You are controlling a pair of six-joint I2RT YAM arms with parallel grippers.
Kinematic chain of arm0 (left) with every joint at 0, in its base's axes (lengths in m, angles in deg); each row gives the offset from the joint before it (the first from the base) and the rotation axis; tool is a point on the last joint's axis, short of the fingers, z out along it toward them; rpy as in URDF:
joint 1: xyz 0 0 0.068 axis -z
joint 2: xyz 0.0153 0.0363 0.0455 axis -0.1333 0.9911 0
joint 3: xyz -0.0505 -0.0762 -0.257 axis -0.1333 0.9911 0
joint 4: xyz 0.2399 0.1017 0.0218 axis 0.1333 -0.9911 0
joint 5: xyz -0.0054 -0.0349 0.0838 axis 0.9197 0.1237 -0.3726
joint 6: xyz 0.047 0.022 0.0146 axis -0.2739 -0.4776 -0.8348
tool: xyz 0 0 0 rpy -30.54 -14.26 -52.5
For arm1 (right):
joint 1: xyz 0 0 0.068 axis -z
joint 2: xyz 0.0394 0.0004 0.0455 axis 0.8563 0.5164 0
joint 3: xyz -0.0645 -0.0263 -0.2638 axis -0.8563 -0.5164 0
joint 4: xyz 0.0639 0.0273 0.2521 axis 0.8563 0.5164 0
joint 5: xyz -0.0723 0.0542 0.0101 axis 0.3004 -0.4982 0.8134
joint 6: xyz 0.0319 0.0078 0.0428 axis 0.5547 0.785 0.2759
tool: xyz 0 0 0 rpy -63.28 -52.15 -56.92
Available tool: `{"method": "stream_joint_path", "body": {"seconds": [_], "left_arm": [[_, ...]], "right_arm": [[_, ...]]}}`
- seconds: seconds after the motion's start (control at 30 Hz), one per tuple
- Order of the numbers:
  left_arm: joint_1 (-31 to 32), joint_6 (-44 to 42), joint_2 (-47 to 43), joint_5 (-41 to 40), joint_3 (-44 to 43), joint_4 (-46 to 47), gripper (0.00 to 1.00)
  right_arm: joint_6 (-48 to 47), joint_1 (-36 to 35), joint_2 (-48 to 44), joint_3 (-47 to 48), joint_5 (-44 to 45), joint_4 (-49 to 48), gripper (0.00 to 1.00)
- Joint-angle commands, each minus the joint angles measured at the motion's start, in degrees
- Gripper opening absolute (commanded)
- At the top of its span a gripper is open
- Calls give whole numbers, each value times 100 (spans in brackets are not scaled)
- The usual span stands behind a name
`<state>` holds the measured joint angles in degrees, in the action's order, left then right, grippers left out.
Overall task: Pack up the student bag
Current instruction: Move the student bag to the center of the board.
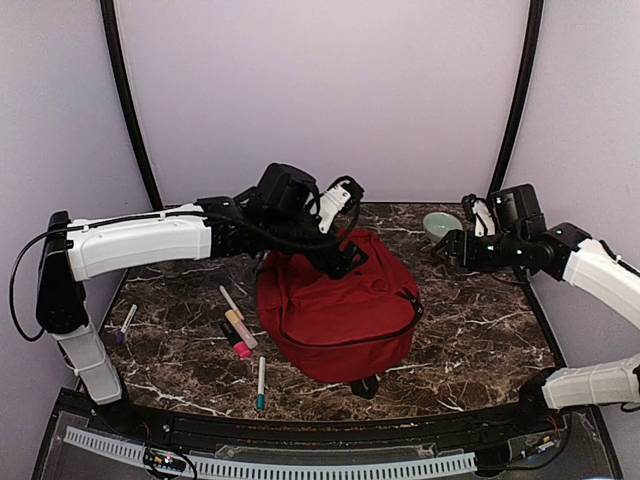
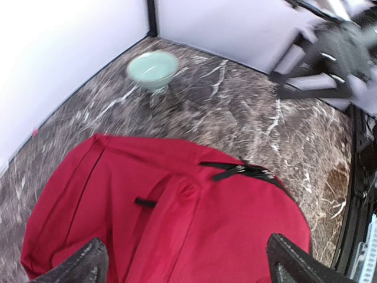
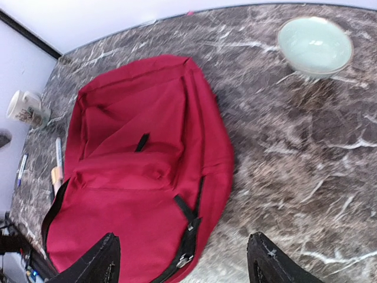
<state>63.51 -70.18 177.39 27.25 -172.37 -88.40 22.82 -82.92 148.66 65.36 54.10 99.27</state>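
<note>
Centre frame: red backpack [image 1: 335,305], apparently zipped; markers [image 1: 238,333] at left. Left gripper [image 2: 188,264], right gripper [image 3: 185,262] spread wide, empty. Next, likely: unzipping.

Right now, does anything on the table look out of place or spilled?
Nothing is spilled or damaged. The student bag lies flat, yet several pens lie loose on the table left of it, with one marker farther left, by itself.

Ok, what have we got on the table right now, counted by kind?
Student bag: 1
Bowl: 1
Mug: 1
Pens and markers: 5
Total: 8
</note>
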Motion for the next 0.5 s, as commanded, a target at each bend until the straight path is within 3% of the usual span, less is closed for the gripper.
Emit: {"method": "stream_joint_path", "body": {"seconds": [0.0, 0.2, 0.47], "left_arm": [[-906, 565, -182, 659, 88, -919, 91], [-1334, 505, 163, 1098, 238, -1134, 87], [-1481, -168, 1159, 1239, 64, -1040, 85]], "right_arm": [[783, -513, 208, 252, 6, 854, 75], [1220, -863, 586, 393, -157, 1948, 75], [1354, -870, 986, -156, -1391, 1557, 71]]}}
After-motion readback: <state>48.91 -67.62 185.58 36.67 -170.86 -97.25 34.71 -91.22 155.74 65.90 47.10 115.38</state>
